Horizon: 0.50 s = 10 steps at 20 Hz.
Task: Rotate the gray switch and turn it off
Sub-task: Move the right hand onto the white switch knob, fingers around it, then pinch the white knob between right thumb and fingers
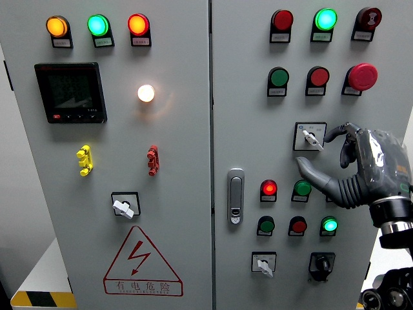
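Head view: the right robot hand (348, 165) is at the right-hand door of the control cabinet (181, 194), fingers spread and holding nothing; one fingertip is close to the gray switch (310, 137). Three gray rotary switches show, plus one black selector (321, 264). The target switch sits just left of the hand's upper fingers.

A pale gray cabinet (187, 129) is seen. Near its top left corner, orange (57, 26), green (98, 25) and red (138, 24) lamps are lit. A yellow handle (84, 160) and a red handle (153, 160) are mounted midway. A red-outlined warning triangle (141, 261) is shown near the bottom edge. The right hand (361, 168) is coloured dark gray.
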Each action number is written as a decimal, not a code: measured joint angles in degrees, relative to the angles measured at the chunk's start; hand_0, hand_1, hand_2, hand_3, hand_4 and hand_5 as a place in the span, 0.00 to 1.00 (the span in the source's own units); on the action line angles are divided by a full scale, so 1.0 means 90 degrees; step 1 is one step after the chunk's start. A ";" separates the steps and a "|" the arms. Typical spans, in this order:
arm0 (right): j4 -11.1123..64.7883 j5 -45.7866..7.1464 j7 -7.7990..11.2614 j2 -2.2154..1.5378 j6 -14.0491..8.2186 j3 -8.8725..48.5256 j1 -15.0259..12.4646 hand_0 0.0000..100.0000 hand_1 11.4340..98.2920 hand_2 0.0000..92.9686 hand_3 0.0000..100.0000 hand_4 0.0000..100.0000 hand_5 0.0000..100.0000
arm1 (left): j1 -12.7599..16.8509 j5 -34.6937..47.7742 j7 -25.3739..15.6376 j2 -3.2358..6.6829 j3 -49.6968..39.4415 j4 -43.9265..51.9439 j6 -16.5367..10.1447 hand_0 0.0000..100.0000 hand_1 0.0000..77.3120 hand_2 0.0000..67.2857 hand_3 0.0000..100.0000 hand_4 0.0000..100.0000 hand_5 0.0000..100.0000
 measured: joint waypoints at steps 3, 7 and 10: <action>-0.0043 0.0000 -0.0004 0.0005 -0.0062 -0.0051 0.0040 0.00 0.37 0.61 0.96 0.85 1.00 | 0.0000 0.0000 0.0000 0.0000 0.0000 -0.0001 0.0001 0.00 0.00 0.16 0.21 0.13 0.13; -0.0139 -0.0009 -0.0005 0.0011 -0.0338 -0.0100 0.0054 0.00 0.37 0.63 0.96 0.85 1.00 | 0.0000 0.0000 0.0000 0.0000 0.0000 -0.0001 0.0001 0.00 0.00 0.16 0.21 0.13 0.13; -0.0157 -0.0019 -0.0003 0.0016 -0.0368 -0.0116 0.0057 0.00 0.37 0.63 0.95 0.86 1.00 | 0.0003 0.0001 0.0000 0.0000 0.0000 -0.0001 -0.0004 0.00 0.00 0.16 0.21 0.13 0.13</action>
